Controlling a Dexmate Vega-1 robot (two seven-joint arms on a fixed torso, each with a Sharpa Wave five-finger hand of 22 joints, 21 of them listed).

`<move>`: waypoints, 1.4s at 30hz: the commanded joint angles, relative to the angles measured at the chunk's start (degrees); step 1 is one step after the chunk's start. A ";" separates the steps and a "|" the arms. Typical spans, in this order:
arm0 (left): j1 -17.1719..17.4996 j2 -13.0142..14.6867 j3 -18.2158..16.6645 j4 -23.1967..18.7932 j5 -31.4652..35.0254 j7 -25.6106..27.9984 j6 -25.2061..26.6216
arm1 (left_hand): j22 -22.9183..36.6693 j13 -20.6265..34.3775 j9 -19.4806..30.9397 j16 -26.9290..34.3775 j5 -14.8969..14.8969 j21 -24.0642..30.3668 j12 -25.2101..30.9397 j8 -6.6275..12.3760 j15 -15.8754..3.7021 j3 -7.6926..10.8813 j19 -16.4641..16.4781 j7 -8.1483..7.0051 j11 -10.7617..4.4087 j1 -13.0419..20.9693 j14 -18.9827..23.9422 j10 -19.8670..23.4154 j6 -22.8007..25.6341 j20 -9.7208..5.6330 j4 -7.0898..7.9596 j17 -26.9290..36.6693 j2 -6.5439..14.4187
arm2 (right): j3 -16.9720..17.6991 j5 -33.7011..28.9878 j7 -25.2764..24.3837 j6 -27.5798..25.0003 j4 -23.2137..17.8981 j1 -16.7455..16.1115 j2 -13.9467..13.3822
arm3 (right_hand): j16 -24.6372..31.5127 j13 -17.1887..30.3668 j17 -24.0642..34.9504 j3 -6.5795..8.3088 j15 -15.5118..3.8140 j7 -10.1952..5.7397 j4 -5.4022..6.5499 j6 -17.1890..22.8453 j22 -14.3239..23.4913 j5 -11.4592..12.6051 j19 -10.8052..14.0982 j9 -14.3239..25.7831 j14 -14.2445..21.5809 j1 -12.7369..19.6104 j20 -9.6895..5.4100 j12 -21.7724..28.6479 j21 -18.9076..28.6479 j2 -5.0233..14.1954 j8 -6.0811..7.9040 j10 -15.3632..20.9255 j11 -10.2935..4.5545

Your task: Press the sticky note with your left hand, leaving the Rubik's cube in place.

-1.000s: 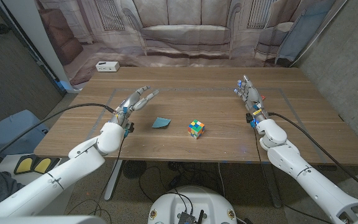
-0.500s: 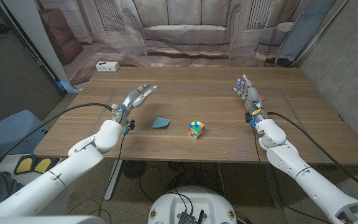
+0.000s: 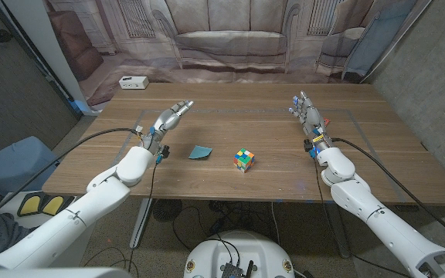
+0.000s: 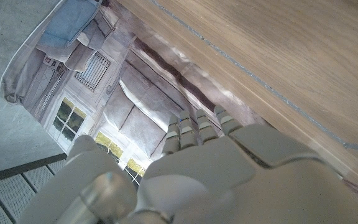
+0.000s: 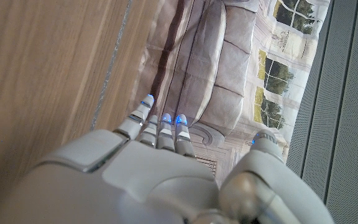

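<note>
The left hand hangs over the table, fingers extended and empty, apart from the teal note lying near the middle, just left of the cube. The press is not yet made; the hand must reach the note and come down. The right hand waits at the far side, fingers straight, holding nothing.

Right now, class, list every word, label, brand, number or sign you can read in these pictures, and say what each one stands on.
None can be read.
Small teal sticky note: no writing visible.
Multicoloured Rubik's cube: plain coloured squares.
White box at the table's far left corner: dark marks too small to read.
</note>
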 commanded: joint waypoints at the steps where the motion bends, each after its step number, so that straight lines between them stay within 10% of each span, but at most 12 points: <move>1: -1.37 -1.91 -0.23 3.17 -5.92 -3.81 -4.57 | 0.11 0.16 -0.06 0.16 -0.07 0.09 0.09 0.02 0.24 0.10 0.19 0.66 0.31 0.13 0.28 0.33 0.08 -0.31 -0.30 0.09 0.69 | -0.24 -0.13 0.87 -0.70 -1.29 0.24 -0.75 | -0.05 0.13 0.08 -0.20 -0.14 0.33 -0.12 0.15 0.18 -0.12 0.27 0.12 0.47 -0.14 -0.13 -0.03 -0.20 -0.04 -0.20 0.53 0.15; 18: -4.46 -8.33 0.46 11.81 -18.12 -11.98 -12.49 | 0.09 0.08 -0.09 -0.31 -0.09 -0.40 -0.63 -0.45 0.74 0.11 -0.68 1.61 0.84 0.25 -0.78 -1.13 -1.57 -0.71 -0.55 0.09 0.77 | -0.20 2.29 4.95 -4.20 -0.70 1.87 -3.08 | 0.37 0.09 -0.06 -0.12 -0.29 0.33 -0.34 -0.59 0.14 -0.04 2.52 0.09 2.05 0.05 -0.47 -0.13 0.48 0.05 -0.46 0.43 0.25; 26: -6.35 -8.57 1.04 13.34 -22.36 -16.31 -10.99 | 0.08 0.07 -0.11 -0.39 -0.11 -0.30 -0.80 -0.42 1.18 0.16 -0.31 2.84 1.53 0.37 -1.14 -1.49 -1.83 -0.62 -0.71 0.09 0.86 | -0.28 3.09 6.72 -2.65 1.97 2.07 -2.52 | -0.09 0.09 -0.10 -0.22 -0.12 0.23 -0.28 3.85 0.12 -0.02 1.91 0.26 1.37 -0.26 -0.37 -0.30 -0.07 0.08 1.22 -0.23 0.35; 42: -7.87 -9.50 1.82 17.23 -22.50 -18.55 -13.85 | 0.07 0.02 -0.12 0.51 -0.16 0.83 0.40 0.79 0.99 0.27 4.05 3.29 1.76 0.70 2.15 2.21 2.07 -1.41 -1.20 0.09 1.05 | -0.69 2.81 6.17 -2.94 1.93 1.57 -2.39 | -0.44 0.08 -0.18 -0.06 -0.85 0.41 -0.47 0.15 0.10 0.05 1.64 0.24 0.77 -0.02 -1.45 -0.55 -0.31 0.29 -0.41 -0.98 -0.20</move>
